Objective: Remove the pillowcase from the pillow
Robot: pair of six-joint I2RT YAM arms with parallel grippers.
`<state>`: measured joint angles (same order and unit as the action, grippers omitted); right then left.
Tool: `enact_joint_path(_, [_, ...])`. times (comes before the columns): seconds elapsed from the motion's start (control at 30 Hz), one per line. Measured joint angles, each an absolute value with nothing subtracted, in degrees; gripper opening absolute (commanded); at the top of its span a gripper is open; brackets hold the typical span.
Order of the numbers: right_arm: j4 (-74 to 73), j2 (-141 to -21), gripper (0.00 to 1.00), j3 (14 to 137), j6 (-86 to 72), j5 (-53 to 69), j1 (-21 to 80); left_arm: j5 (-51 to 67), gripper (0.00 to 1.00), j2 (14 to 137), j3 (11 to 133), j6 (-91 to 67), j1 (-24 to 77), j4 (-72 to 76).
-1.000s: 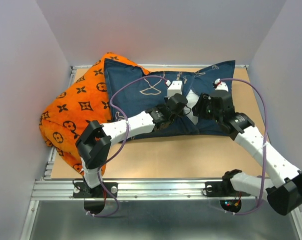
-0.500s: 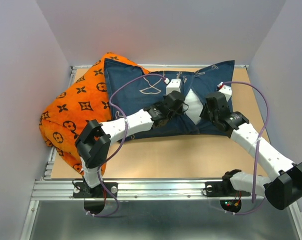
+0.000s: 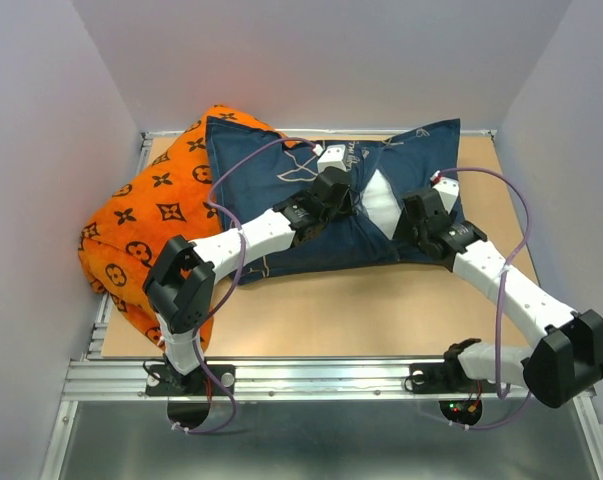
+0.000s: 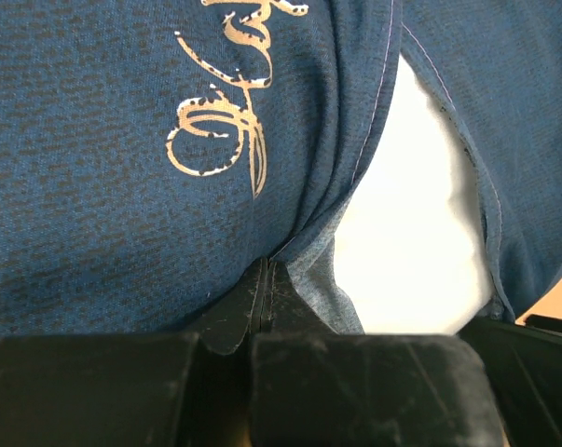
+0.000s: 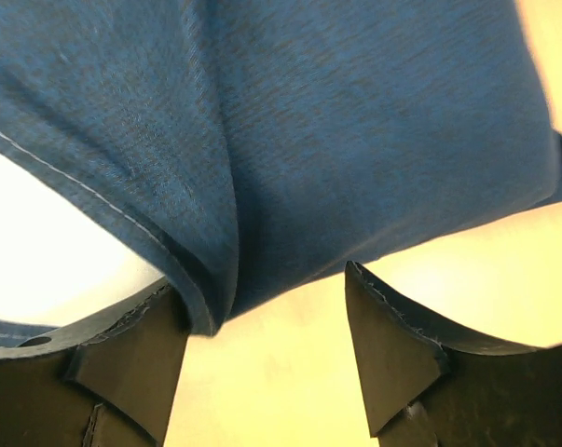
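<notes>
I am pinching the pillowcase [image 4: 122, 168] by its hem, soft and probably light, in my closed left gripper [image 4: 265, 284], the pillow [image 4: 411, 242] bulging just right of its tips, while my right gripper [image 5: 262, 284] is standing open astride the opposite hem.

Orange cushion [image 3: 146, 230] with black motifs slumps at the left of the frame. Tan worktop [image 3: 361, 310] shows lower centre, metal rail [image 3: 311, 378] beneath.

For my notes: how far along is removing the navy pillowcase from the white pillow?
Done: the navy blue fabric pillowcase gapes, baring a wedge of white pillow. In hand: left gripper shut on one hem, right gripper open around the other. Left: pulling the pillow out.
</notes>
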<state>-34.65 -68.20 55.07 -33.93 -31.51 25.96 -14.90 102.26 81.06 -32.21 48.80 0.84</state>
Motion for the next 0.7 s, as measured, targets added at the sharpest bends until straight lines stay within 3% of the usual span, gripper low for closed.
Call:
enact_joint_path(0.13, [-34.0, -71.1, 0.64, 55.1, -34.1, -29.4, 25.9, -14.5, 0.0, 102.2, 81.0, -32.2, 48.7, 1.1])
enact_joint_path(0.2, [-33.8, -72.8, 0.54, 55.5, -34.3, -29.5, 25.9, -14.4, 0.0, 102.2, 81.0, -32.2, 48.7, 1.1])
enact_joint_path(0.23, [-33.4, -73.6, 0.42, 55.6, -34.3, -29.9, 25.9, -14.4, 0.0, 102.2, 81.0, -32.2, 48.6, 1.1])
enact_joint_path(0.37, [-33.0, -73.0, 0.2, 55.6, -34.2, -29.9, 24.3, -13.9, 0.0, 102.1, 80.6, -32.7, 47.9, 1.5])
enact_joint_path(0.53, [-32.9, -68.0, 0.11, 55.6, -33.6, -27.9, 17.1, -12.1, 0.0, 99.6, 76.8, -35.1, 44.6, 4.2])
enact_joint_path(0.7, [-33.0, -67.0, 0.13, 55.6, -32.5, -24.1, 12.7, -8.1, 0.0, 95.2, 70.2, -38.1, 41.8, 8.6])
